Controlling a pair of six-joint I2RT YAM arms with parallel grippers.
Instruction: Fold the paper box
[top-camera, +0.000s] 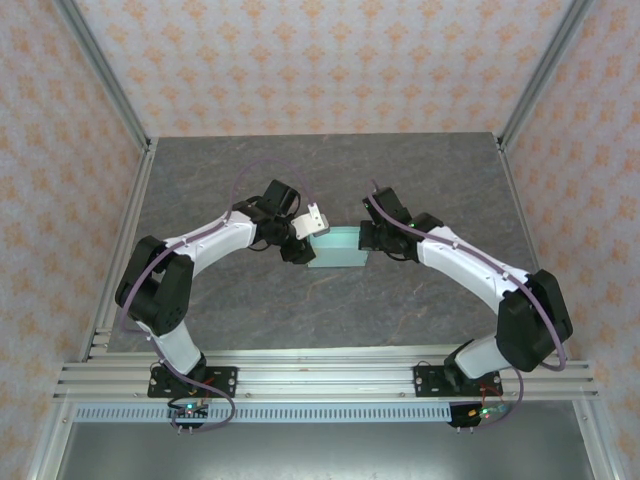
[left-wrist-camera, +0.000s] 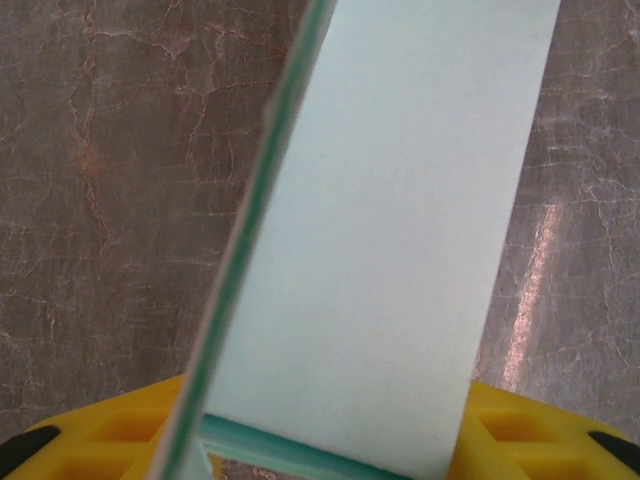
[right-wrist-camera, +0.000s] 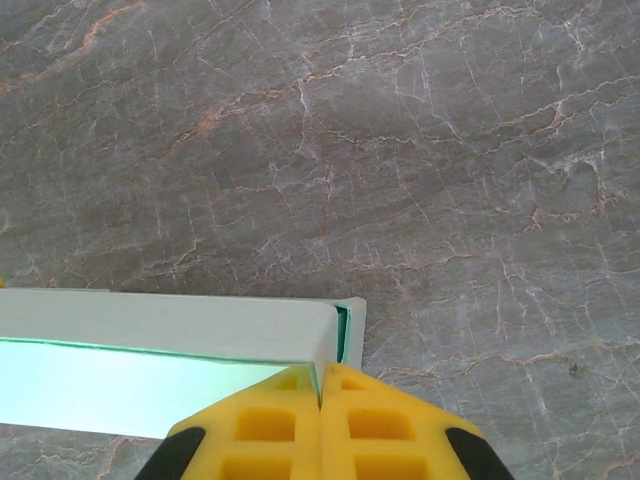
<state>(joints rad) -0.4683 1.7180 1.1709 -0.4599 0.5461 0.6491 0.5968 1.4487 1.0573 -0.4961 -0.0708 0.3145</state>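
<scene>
Box (top-camera: 338, 249) rests on table (top-camera: 300, 170), interior hidden.

White shells on left arm (top-camera: 212, 238) and right arm (top-camera: 462, 262), black joints, lilac cables (top-camera: 268, 165) alongside. Black bases (top-camera: 195, 382) at six o'clock. Yellow pincer fingers (right-wrist-camera: 265, 425), square pockets moulded in.

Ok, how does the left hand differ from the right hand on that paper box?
The left hand has its fingers apart with one wall of the paper box between them; the right hand has its fingers pressed together. The left hand straddles one wall of the box; the right hand sits at one end corner. Both have yellow fingers and are at opposite ends of the box.
</scene>
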